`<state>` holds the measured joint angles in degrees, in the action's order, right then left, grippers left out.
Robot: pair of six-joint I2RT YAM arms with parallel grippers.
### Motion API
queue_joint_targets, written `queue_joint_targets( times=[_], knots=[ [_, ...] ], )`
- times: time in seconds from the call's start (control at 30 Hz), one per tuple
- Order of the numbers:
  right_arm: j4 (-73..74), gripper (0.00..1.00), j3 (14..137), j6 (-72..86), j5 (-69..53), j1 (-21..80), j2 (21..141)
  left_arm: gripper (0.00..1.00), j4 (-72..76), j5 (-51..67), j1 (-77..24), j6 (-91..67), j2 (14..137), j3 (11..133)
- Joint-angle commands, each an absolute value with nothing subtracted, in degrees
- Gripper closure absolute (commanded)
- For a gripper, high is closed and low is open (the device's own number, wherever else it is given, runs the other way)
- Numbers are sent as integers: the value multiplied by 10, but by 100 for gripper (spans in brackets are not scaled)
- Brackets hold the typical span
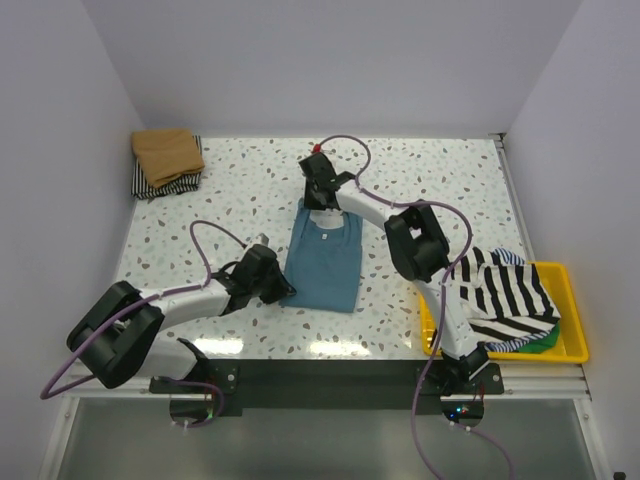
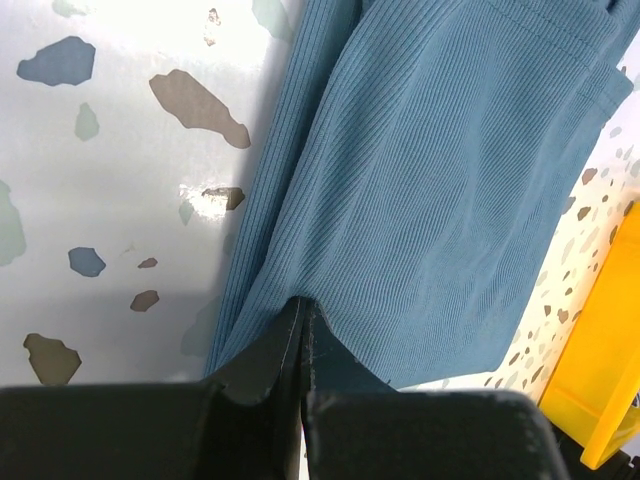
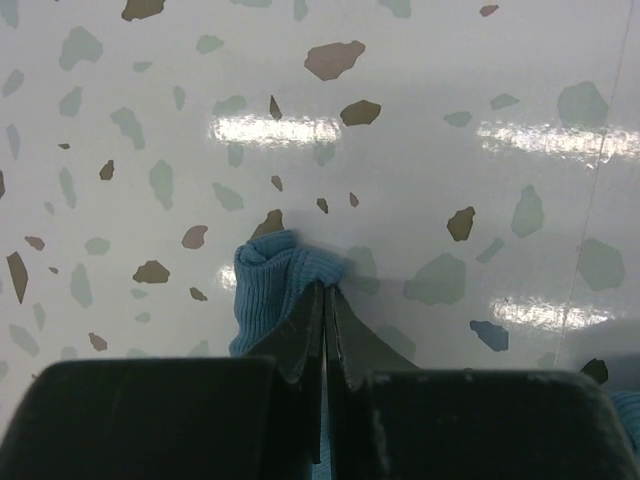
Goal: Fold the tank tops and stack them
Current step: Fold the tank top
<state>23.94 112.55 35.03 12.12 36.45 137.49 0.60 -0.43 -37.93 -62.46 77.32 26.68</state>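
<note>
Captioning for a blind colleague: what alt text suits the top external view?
Two robot arms pinch a teal-blue tank top on a speckled table, the left gripper at its near left corner, the right gripper at its far edge. A folded pile sits far left; striped tops fill a yellow tray right.

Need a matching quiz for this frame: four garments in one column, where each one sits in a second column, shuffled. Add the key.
Things:
1. teal-blue tank top
2. tan-brown tank top
3. striped tank top on the right
4. green tank top

Places:
A. in the yellow tray, mostly buried under striped cloth
B. mid-table, pinched by the left end effector and the right end effector, both shut
C. far left corner, on top of a striped pile
D. draped across the tray, spilling over its rim

Pairs: 1-B, 2-C, 3-D, 4-A
</note>
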Motion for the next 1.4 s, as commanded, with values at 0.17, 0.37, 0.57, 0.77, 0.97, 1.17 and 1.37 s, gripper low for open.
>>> queue_joint_targets(
  times=[0.17,0.37,0.57,0.77,0.97,1.17,1.37],
  knots=[
    [207,100,1202,334,65,356,1429,93,-47,-23,-381,-619,805,264],
    [203,99,1194,335,73,346,1409,90,-43,-18,-381,-620,809,274],
    [185,84,1166,323,83,342,1359,86,-50,-22,-382,-621,798,284],
    [197,64,1185,314,94,342,1309,78,-56,-25,-381,-621,785,287],
    [250,60,1199,318,105,341,1259,68,-58,-24,-382,-618,762,289],
    [275,61,1021,343,104,343,1120,60,-87,-29,-382,-599,724,321],
    [276,62,758,380,83,371,954,53,-194,-74,-381,-578,677,370]
  ],
)
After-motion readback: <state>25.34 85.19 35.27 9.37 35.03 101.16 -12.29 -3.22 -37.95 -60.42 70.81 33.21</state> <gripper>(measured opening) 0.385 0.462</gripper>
